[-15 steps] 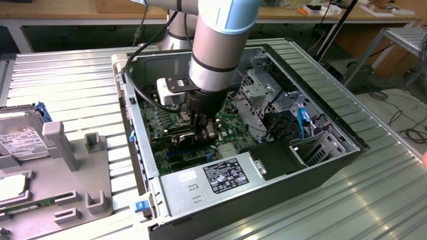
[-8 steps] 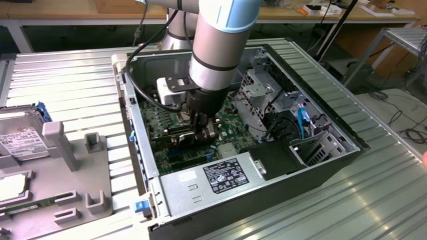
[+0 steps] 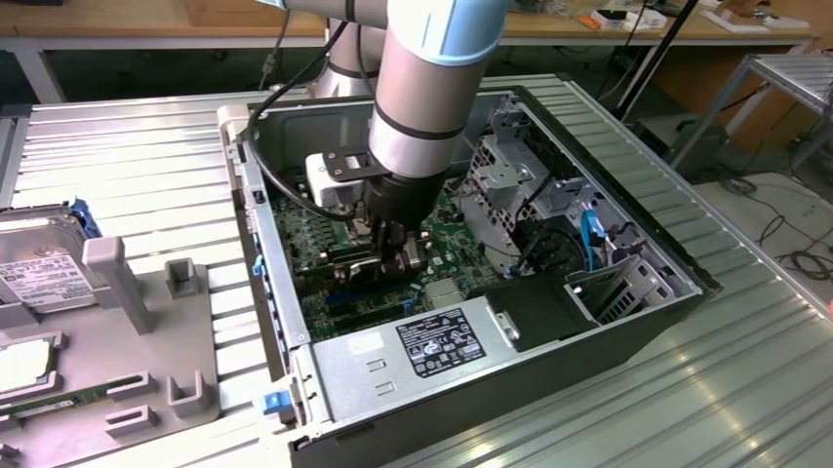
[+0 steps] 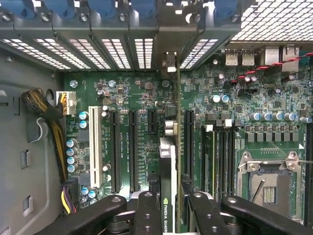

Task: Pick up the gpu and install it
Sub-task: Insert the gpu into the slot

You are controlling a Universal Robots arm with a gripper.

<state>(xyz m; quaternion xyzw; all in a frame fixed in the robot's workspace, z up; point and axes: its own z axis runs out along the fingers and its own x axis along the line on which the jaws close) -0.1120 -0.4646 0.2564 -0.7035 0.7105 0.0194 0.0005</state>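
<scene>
The gpu (image 4: 167, 181) is standing edge-on between the jaws, which are releasing it, directly over the motherboard (image 4: 137, 98) inside the computer case (image 3: 625, 210).

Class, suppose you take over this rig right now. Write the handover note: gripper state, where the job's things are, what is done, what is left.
Gripper: opening around the gpu, standing edge-on, down inside the open computer case.
Gpu: over the motherboard, its metal bracket end toward the rear slot openings. I cannot tell whether it is seated in a slot.
Done: gpu picked up and carried into the case.
Left: checking it is seated in a slot and finishing the release.
</scene>
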